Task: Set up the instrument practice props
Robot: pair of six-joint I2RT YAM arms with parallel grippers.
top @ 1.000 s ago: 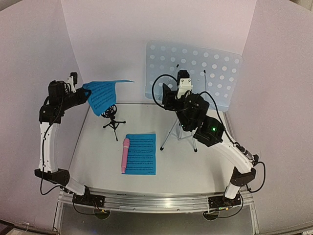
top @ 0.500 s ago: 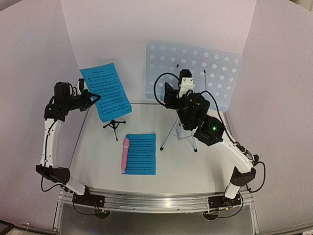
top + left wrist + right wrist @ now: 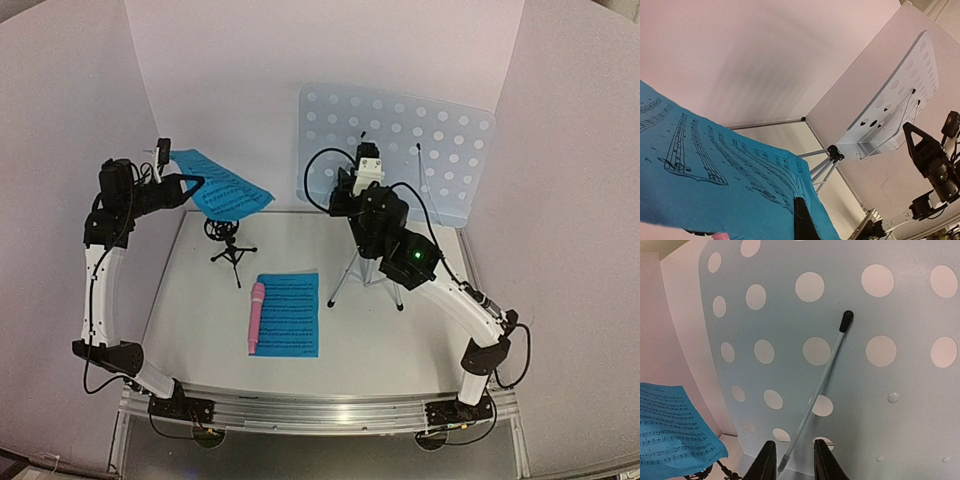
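Observation:
My left gripper (image 3: 192, 184) is shut on one bright blue music sheet (image 3: 228, 190) and holds it in the air, tilted nearly flat, above the small black tripod mic holder (image 3: 231, 246). In the left wrist view the sheet (image 3: 715, 185) fills the lower left, with one black finger (image 3: 801, 217) on top of it. The second sheet (image 3: 290, 314) lies on the table with the pink microphone (image 3: 256, 317) along its left edge. The pale blue perforated music stand (image 3: 420, 140) stands at the back right on its silver tripod (image 3: 352, 272). My right gripper (image 3: 794, 464) is open, its fingers on either side of the stand's thin page-holder wire (image 3: 822, 385).
White walls close the workspace at the back and on both sides. The stand's tripod legs (image 3: 822, 167) spread over the table under my right arm. A metal rail (image 3: 320, 412) runs along the near edge.
My left gripper has turned the held sheet from drooping, through upright, to nearly flat, and has carried it a little to the right. My right gripper has moved slightly up and left against the stand.

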